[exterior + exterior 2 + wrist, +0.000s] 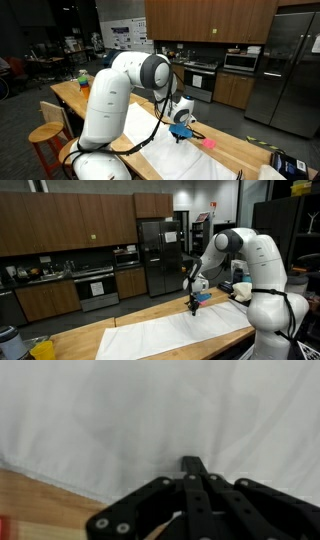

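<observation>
A white cloth (190,158) (180,335) (120,420) lies spread over the wooden table (235,150) (85,338) in both exterior views. My gripper (181,133) (193,307) (192,463) points down at the cloth near its far edge. Its black fingers are shut together. In the wrist view the tips sit against the fabric, where faint creases run toward them. Whether a pinch of cloth is caught between them is not visible. A blue part (181,130) (203,297) shows beside the gripper.
A small pink object (209,143) lies on the table just past the cloth's edge. A dark box (288,165) sits at the table's end. A yellow item (42,350) and bare wood (40,500) lie beyond the cloth. Kitchen cabinets and a fridge stand behind.
</observation>
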